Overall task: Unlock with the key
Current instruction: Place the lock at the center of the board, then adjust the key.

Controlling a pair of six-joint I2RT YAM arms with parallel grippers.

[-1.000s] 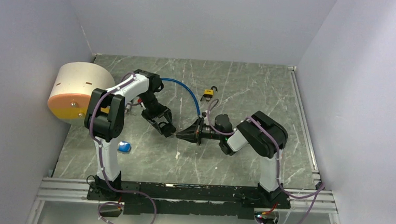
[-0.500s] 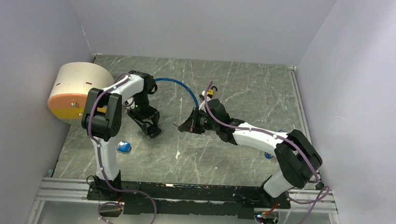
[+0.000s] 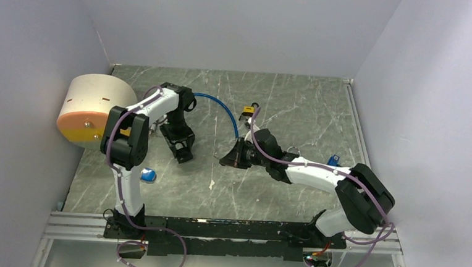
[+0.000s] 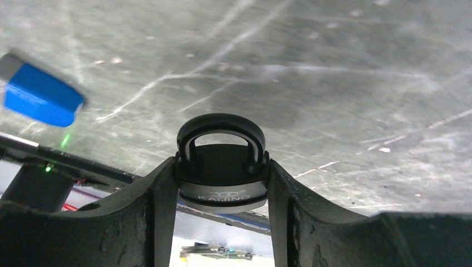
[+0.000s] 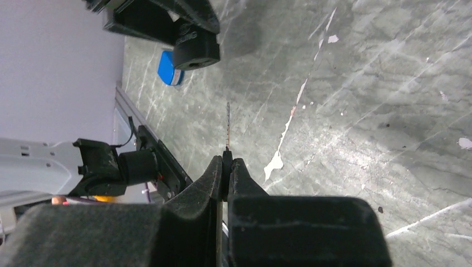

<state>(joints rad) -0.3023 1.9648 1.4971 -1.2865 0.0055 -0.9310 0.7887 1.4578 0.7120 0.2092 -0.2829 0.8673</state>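
My left gripper (image 4: 220,169) clasped the round black metal padlock (image 4: 221,192); my right gripper (image 5: 227,167) pinched the thin metal key (image 5: 227,125), apart from it. I needed the key lined up squarely before pushing in.

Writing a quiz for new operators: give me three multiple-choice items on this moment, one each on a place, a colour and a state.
1. Where is the black padlock? A) between the left jaws B) flat on the table C) between the right jaws
2. What colour is the small block near the left arm? A) red B) blue C) green
3. How do the right jaws stand? A) open and empty B) shut on the key C) shut on the block
Answers: 1 A, the left wrist view shows it clamped there. 2 B, it shows blue from above. 3 B, the key's blade sticks out past the closed tips.
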